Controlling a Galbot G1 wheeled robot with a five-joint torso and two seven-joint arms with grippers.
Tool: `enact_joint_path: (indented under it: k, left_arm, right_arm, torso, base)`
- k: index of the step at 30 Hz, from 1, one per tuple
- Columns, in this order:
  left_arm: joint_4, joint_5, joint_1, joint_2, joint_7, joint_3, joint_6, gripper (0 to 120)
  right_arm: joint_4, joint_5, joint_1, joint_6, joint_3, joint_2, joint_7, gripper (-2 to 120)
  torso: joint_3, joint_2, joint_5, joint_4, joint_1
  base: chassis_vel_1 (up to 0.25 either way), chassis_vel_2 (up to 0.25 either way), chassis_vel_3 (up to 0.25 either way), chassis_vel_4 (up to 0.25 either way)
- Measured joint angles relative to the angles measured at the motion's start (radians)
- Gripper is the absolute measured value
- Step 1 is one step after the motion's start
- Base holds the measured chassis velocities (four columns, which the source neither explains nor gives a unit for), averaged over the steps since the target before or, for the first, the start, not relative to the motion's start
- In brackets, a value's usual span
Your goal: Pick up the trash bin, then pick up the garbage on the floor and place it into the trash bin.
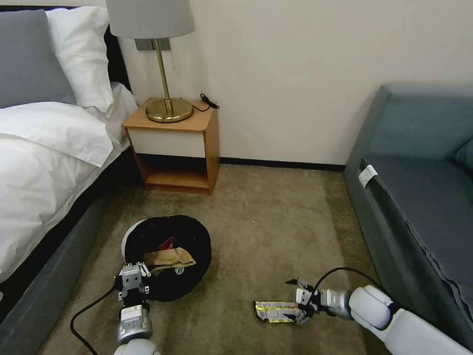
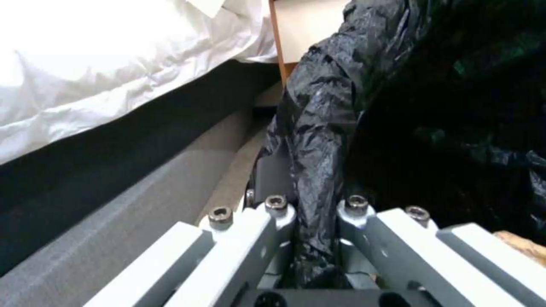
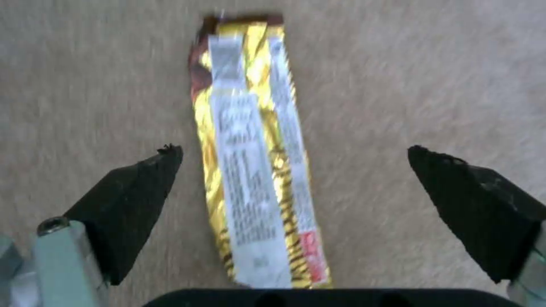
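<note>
The trash bin (image 1: 148, 231), white with a black bag liner (image 2: 318, 106), hangs tilted toward me at the left. My left gripper (image 1: 132, 279) is shut on its near rim, and the crinkled bag is pinched between the fingers (image 2: 275, 213). Inside the bin lie a tan crumpled paper bag (image 1: 170, 258), a red scrap (image 1: 166, 243) and a bit of green label (image 1: 179, 270). A gold-silver snack wrapper (image 1: 276, 311) lies flat on the carpet. My right gripper (image 1: 297, 301) is open low over its near end, and the wrapper (image 3: 256, 162) lies between the black fingertips (image 3: 153, 170).
A bed (image 1: 44, 162) with a grey base runs along the left. A wooden nightstand (image 1: 172, 148) with a brass lamp (image 1: 165, 59) stands at the wall. A grey sofa (image 1: 419, 187) fills the right side. Open carpet (image 1: 276, 222) lies between them.
</note>
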Motion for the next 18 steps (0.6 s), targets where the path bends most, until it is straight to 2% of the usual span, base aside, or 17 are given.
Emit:
enact_joint_path:
  k: [8,18]
  left_arm:
    - [0.002,0.022,-0.002,-0.022,-0.001,0.009,-0.002,2]
    - [0.009,0.028,-0.002,-0.029,-0.002,0.010,-0.005,2]
  right_arm:
    - [-0.059,-0.012,0.012,0.022,-0.002,0.026,0.000,100]
    - [-0.129,-0.031,0.034,0.043,-0.019,0.058,0.000,100]
  torso:
    - [0.000,0.000,-0.0001,0.0001,0.000]
    - [0.000,0.000,-0.0001,0.0001,0.000]
  base:
    - [0.000,0.000,0.000,0.000]
    - [0.000,0.000,0.000,0.000]
